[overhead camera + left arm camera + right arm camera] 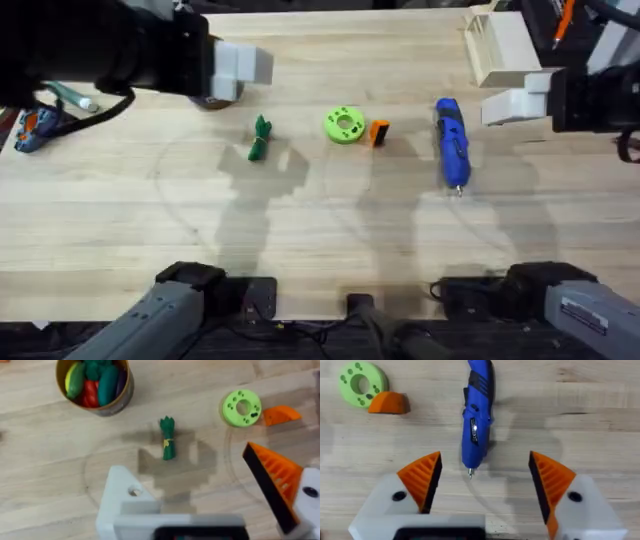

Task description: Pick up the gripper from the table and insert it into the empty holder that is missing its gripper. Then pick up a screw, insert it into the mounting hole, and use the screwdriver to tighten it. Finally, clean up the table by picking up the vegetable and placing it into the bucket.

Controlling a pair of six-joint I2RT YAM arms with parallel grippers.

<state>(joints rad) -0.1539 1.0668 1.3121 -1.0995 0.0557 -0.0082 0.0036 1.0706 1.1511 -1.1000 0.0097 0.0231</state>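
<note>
Nothing had been picked up at this point, by the look of it. The gripper (379, 132), the loose orange finger, lay flat at frame centre in the overhead view, just right of a round green disc (344, 125) and possibly touching it. The left gripper (210, 490) hung at upper left, one side a bare white holder (122, 497) with an open mounting hole, the other side carrying its orange finger; fingers spread, holding nothing. The right gripper (482, 480) sat at the right edge, jaws wide and empty, directly above the screwdriver (451, 140), which lay lengthwise with its tip toward the bottom of the frame. The vegetable (260, 140) lay left of the disc; the bucket (95, 382), already holding toy produce, was near it at upper left of the left wrist view. My read: the right arm should take the finger, coming in from the side away from the disc and pinching across the flat faces, so it doesn't shove the disc. Couldn't make out any screw.
</note>
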